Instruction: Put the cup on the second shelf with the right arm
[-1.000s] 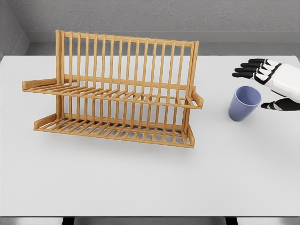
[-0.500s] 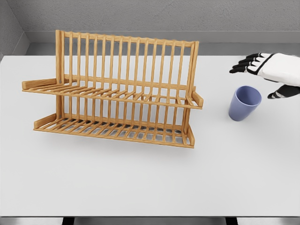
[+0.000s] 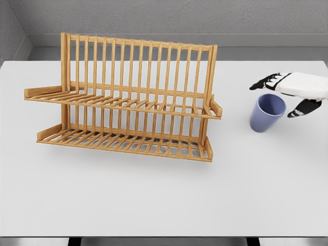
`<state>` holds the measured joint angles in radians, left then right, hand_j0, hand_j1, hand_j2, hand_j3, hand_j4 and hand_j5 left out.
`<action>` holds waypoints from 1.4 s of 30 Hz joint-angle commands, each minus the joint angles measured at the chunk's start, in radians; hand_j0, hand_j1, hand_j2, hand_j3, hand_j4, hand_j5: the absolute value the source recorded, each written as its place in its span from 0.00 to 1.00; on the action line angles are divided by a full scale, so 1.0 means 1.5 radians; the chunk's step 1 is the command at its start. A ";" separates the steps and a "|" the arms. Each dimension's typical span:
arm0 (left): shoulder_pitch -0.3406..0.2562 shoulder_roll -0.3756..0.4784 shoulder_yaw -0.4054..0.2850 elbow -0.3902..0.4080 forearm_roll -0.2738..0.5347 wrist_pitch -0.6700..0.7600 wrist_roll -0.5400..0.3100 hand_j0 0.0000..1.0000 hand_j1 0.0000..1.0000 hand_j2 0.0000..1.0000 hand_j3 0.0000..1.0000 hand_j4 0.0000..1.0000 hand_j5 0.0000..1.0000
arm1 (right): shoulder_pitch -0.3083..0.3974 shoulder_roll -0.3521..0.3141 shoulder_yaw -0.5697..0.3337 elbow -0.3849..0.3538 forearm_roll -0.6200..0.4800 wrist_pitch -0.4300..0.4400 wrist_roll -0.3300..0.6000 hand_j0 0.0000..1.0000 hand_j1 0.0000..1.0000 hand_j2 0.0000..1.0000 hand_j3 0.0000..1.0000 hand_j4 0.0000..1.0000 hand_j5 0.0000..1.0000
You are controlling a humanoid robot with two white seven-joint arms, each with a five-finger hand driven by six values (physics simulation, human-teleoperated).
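1. Blue-violet and plain, the cup [image 3: 267, 113] stands on the table [image 3: 154, 200], tilted a little with its mouth up and leaning right, well apart from the rack [image 3: 128, 102] and to its right.
2. Your right hand [image 3: 293, 91] hovers just above and behind the cup's rim. Its dark fingers [image 3: 264, 83] reach left past the rim, the thumb [image 3: 302, 108] hangs on the cup's right side, and the hand is spread with nothing in it.
3. You cannot be sure from this view whether the thumb touches the cup wall; it looks just beside it, probably not yet in contact.
4. Nothing of the task is done so far: the cup is not grasped, not lifted, and no shelf holds anything.
5. What is left, as you can judge it: close around the cup, lift it, carry it left over the rack's raised end rail, and set it on the upper shelf [image 3: 123, 102], taking that as the second one.
6. Mind the slats: the shelf is barred and slopes, so a cup set down askew could tip or slide.
7. The left arm does not show.
8. No brand, label or writing can be read on the cup, the rack or the table.
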<state>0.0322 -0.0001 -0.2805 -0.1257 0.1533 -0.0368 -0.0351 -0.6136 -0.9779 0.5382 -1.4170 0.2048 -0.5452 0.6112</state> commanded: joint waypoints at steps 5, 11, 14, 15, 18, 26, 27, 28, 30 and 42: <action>0.000 0.000 0.001 0.000 0.000 0.000 0.000 1.00 1.00 1.00 1.00 1.00 1.00 | -0.020 0.020 0.044 0.031 -0.003 0.001 0.000 1.00 1.00 1.00 1.00 1.00 1.00; 0.000 0.000 0.001 0.000 0.000 0.000 0.000 1.00 1.00 1.00 1.00 1.00 1.00 | -0.026 0.028 0.046 0.042 -0.003 0.001 0.000 1.00 1.00 1.00 1.00 1.00 1.00; 0.000 0.000 0.001 0.000 0.000 0.000 0.000 1.00 1.00 1.00 1.00 1.00 1.00 | -0.027 0.028 0.052 0.055 -0.003 0.002 0.000 1.00 1.00 1.00 1.00 1.00 1.00; 0.000 0.000 0.000 0.000 0.000 0.000 0.000 1.00 1.00 1.00 1.00 1.00 1.00 | -0.027 0.033 0.052 0.060 -0.004 0.002 0.000 1.00 1.00 1.00 1.00 1.00 1.00; 0.000 0.000 0.000 0.000 0.000 0.000 0.000 1.00 1.00 1.00 1.00 1.00 1.00 | -0.029 0.033 0.052 0.061 -0.004 0.002 0.000 0.98 0.98 0.98 0.98 0.98 0.98; 0.000 0.000 0.001 0.000 0.000 0.000 0.000 1.00 1.00 1.00 1.00 1.00 1.00 | -0.029 0.034 0.054 0.066 -0.004 0.004 0.000 0.74 0.74 0.74 0.74 0.74 0.74; 0.000 0.000 0.000 0.000 0.000 0.000 0.000 1.00 1.00 1.00 1.00 1.00 1.00 | -0.029 0.033 0.054 0.066 -0.004 0.004 0.000 0.72 0.72 0.72 0.72 0.72 0.72; 0.000 0.000 0.000 0.000 0.000 0.000 0.000 1.00 1.00 1.00 1.00 1.00 1.00 | -0.029 0.033 0.054 0.066 -0.004 0.002 0.000 0.70 0.70 0.70 0.70 0.70 0.70; 0.000 0.000 0.000 0.000 0.000 0.000 0.000 1.00 1.00 1.00 1.00 1.00 1.00 | -0.029 0.034 0.054 0.065 -0.004 0.002 0.000 0.70 0.70 0.70 0.70 0.70 0.70; 0.000 0.000 0.001 0.000 0.000 0.000 0.000 1.00 1.00 1.00 1.00 1.00 1.00 | -0.045 0.034 0.049 0.058 -0.004 0.002 0.000 0.67 0.67 0.67 0.67 0.67 0.67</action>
<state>0.0322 -0.0001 -0.2800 -0.1257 0.1533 -0.0368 -0.0351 -0.6826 -0.9254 0.6161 -1.3285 0.2051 -0.5441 0.6114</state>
